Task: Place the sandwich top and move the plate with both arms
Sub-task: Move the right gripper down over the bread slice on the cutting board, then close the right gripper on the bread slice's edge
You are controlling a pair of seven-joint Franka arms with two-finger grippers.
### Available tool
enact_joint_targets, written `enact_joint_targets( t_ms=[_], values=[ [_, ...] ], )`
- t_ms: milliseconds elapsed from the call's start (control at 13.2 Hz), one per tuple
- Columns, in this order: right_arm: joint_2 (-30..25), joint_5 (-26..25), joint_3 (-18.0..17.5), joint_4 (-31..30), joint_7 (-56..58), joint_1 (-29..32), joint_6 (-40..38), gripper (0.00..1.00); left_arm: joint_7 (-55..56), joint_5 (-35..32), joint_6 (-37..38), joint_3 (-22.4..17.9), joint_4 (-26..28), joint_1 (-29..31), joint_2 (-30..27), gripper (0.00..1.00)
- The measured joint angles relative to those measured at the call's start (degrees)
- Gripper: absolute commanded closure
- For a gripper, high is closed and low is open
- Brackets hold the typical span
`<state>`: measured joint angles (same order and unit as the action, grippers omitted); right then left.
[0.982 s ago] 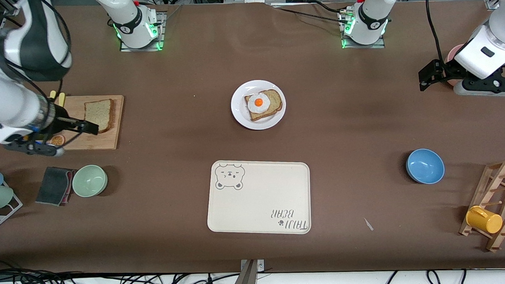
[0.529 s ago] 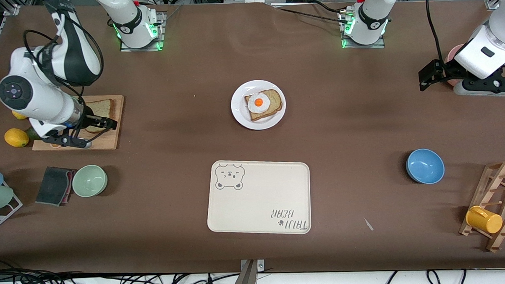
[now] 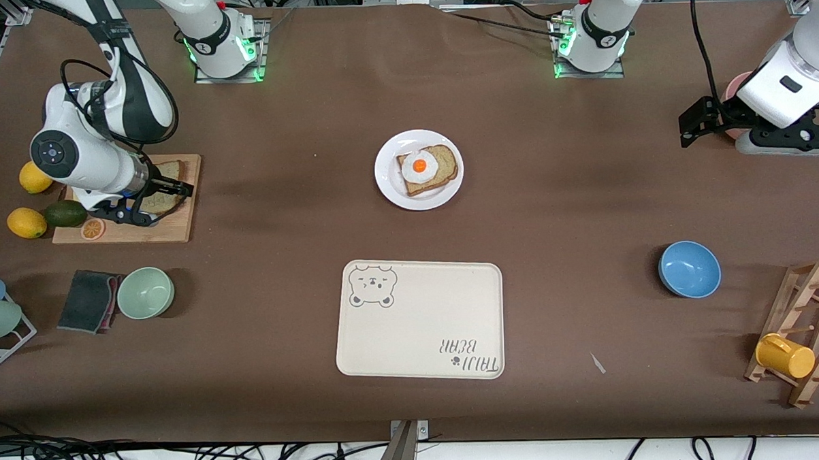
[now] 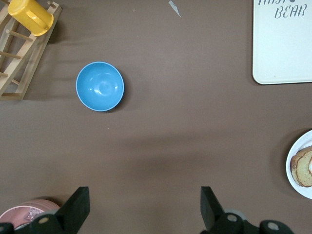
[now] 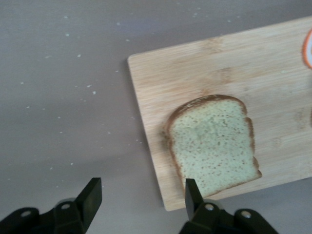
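In the front view, the right gripper [image 3: 166, 194] is being held open over the sandwich top [image 3: 164, 195], which is lying on the cutting board [image 3: 171, 228], apparently for a grasp; the plate [image 3: 389, 183] is sitting well apart from that board. In the left wrist view, the left gripper [image 4: 145, 208], fingers spread, is being kept waiting high over the table, nearest the pink bowl. In the right wrist view, one finger [image 5: 192, 192] is being positioned over the slice's edge.

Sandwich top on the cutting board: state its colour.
The sandwich top is speckled tan with a darker brown crust, clearest in the right wrist view.

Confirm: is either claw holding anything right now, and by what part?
Nothing held. Right claw is open over the plain speckled tan bread slice on the wooden cutting board. Left claw waits open, empty.
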<state>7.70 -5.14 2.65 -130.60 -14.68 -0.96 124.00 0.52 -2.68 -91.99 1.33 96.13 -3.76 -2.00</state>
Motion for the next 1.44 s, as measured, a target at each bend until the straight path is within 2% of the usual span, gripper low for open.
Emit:
enact_joint_targets(
  t_ms=[151,453,680,982,1284,1435],
  values=[
    [0.74,-3.01,0.99,-0.25,-0.1,0.03,1.74,0.25,0.0,0.0,0.0,0.0,0.0,0.0,0.0,0.0],
    [5.06,-4.56,2.18,-0.81,-0.83,0.05,5.8,0.33,0.0,0.0,0.0,0.0,0.0,0.0,0.0,0.0],
    [7.08,-4.79,2.13,-0.83,-0.9,-0.04,5.89,0.44,0.0,0.0,0.0,0.0,0.0,0.0,0.0,0.0],
    [9.17,-9.42,1.89,-0.92,-2.94,-2.34,5.88,0.49,0.0,0.0,0.0,0.0,0.0,0.0,0.01,0.0],
    [10.2,-10.95,1.92,-1.2,-3.49,-3.02,5.73,0.51,0.0,0.0,0.0,0.0,0.0,0.0,0.01,0.0],
    [10.22,-11.42,1.92,-1.21,-3.49,-3.02,5.35,0.58,0.0,0.0,0.0,0.0,0.0,0.0,0.01,0.0]
  ],
)
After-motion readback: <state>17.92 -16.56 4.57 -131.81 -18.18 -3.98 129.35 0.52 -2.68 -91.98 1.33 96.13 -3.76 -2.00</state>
